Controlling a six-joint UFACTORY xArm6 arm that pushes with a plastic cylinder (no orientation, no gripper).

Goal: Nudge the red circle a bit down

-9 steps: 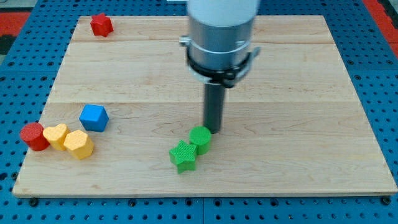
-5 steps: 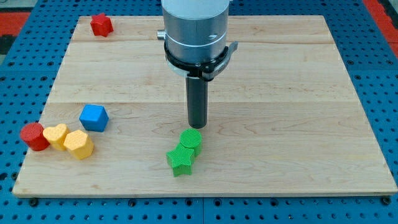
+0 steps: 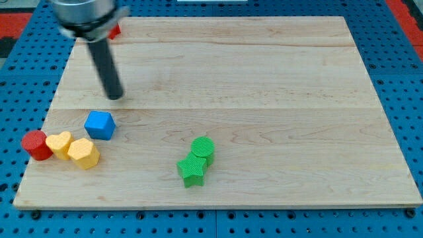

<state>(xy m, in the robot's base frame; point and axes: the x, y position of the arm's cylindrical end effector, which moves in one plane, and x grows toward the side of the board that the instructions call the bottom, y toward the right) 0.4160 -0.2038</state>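
The red circle (image 3: 36, 145) sits at the counter's (image 3: 277, 99) near-left edge, touching a yellow block (image 3: 59, 143), and my tip (image 3: 115, 96), a bare rod with no gripper to open or close, stands farther and to its right, just beyond the blue block (image 3: 100, 124).

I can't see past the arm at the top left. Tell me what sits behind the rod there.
Behind the rod a red block peeks out at the board's top left corner; most of it is covered, so its shape is unclear. My tip ends just beyond the blue block, apart from it.
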